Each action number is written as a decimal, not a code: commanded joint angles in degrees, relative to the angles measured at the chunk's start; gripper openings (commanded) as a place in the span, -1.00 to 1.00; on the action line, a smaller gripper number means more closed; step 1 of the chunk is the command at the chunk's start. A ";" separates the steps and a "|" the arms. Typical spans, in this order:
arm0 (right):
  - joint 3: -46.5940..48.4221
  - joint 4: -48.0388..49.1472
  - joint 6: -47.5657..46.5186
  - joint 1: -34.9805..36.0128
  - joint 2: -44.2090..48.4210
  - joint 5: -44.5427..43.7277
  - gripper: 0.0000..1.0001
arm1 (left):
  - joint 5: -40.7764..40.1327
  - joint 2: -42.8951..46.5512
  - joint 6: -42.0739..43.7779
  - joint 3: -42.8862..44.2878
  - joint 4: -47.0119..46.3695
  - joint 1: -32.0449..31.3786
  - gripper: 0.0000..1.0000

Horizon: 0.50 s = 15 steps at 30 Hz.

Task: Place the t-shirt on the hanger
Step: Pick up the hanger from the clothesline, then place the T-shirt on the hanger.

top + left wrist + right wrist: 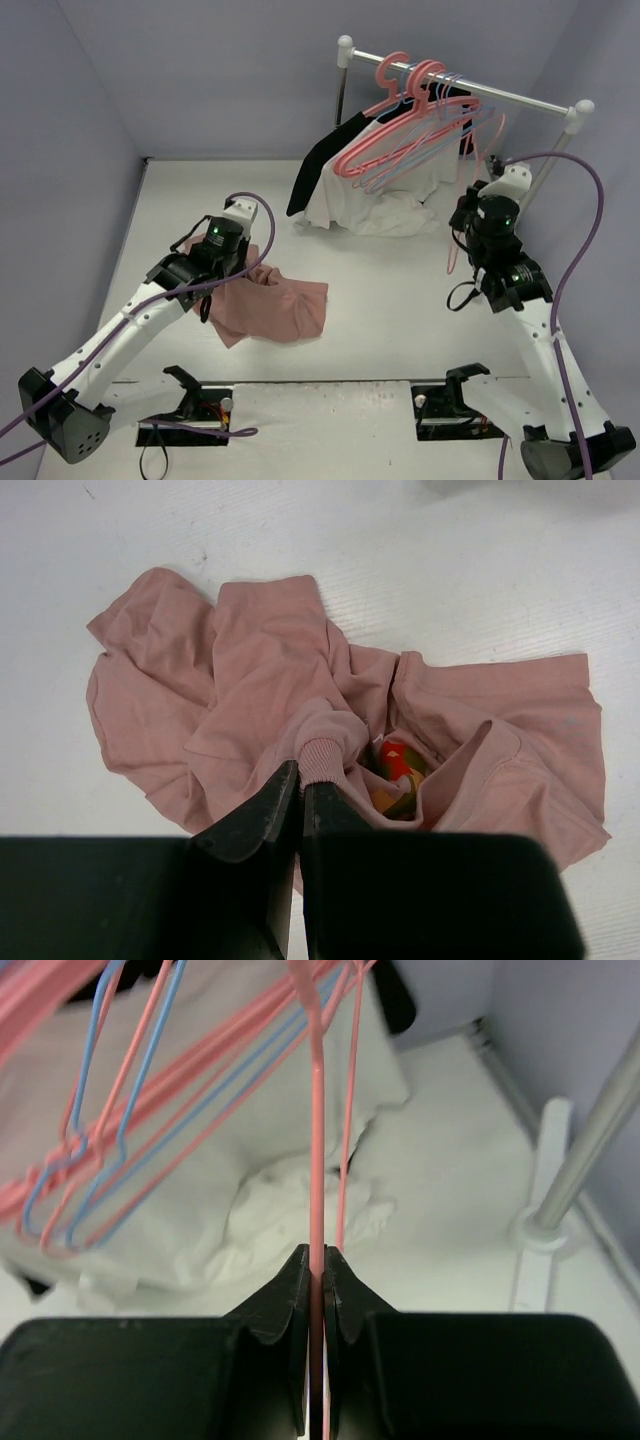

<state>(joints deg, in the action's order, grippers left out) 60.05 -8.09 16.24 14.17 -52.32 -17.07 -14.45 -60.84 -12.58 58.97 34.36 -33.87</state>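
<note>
The salmon-pink t-shirt (280, 305) lies crumpled on the table left of centre. My left gripper (300, 775) is shut on its ribbed collar, which bulges just past the fingertips. In the left wrist view the t-shirt (250, 670) spreads out beyond the jaws, with a colourful label (395, 770) showing inside the neck. My right gripper (317, 1255) is shut on a thin wire of the pale-pink hanger (318, 1110), which runs straight up from the jaws. From above, the right gripper (470, 215) sits below the right end of the rail, and the hanger's wire (452, 255) shows beside it.
A clothes rail (480, 92) stands at the back right, its post base (545, 1230) close to my right gripper. Thicker coral-pink hangers (410, 130) and lilac-blue hangers (100, 1110) hang on it, over a white garment (390, 200) and a black garment (320, 165).
</note>
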 commanded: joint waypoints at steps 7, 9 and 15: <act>-11.36 -4.20 -0.95 2.44 10.12 40.44 -1.00 | -5.17 7.87 -2.11 -1.22 0.91 -0.32 -1.00; -13.85 -4.28 -1.10 3.97 12.32 48.14 -1.00 | -7.76 9.33 -5.48 -2.02 3.23 -0.32 -1.00; -16.80 -4.21 -0.60 10.15 14.61 56.44 -1.00 | -10.42 7.93 -12.29 -4.04 8.70 -0.32 -1.00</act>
<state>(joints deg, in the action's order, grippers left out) 43.53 -15.62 16.01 20.81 -38.68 29.11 -21.41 -51.53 -19.37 55.46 39.85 -33.91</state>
